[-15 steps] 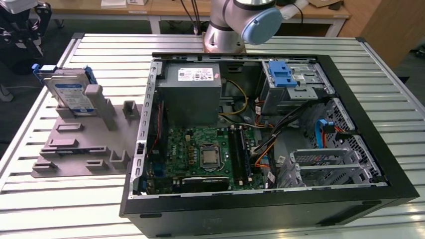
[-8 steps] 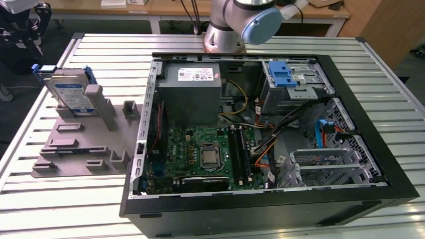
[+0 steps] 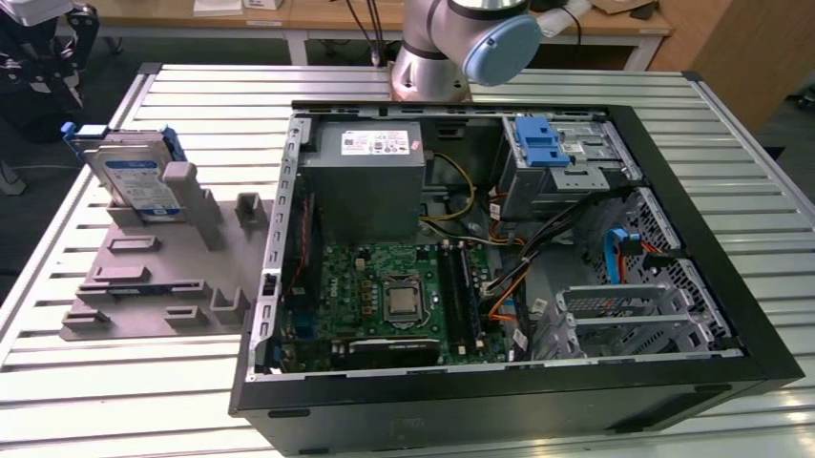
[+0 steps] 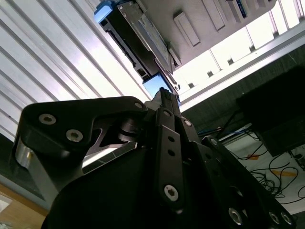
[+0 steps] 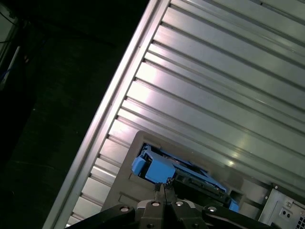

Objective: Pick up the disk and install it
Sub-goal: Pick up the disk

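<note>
**Exterior view.** Item: the disk, silver with a blue carrier. It stands on edge in a grey holder on the slatted desk. It sits to the exterior view's left of the open computer case, apart from it. My arm rises behind the case.

**Second wrist view.** My jaws, black, point toward the disk. Its blue end lies just past their tip. I cannot tell whether they touch.

**First wrist view.** Jaws clenched together, with nothing between them. The disk is seated in the holder just beyond the tips, with desk slats beyond it.
</note>
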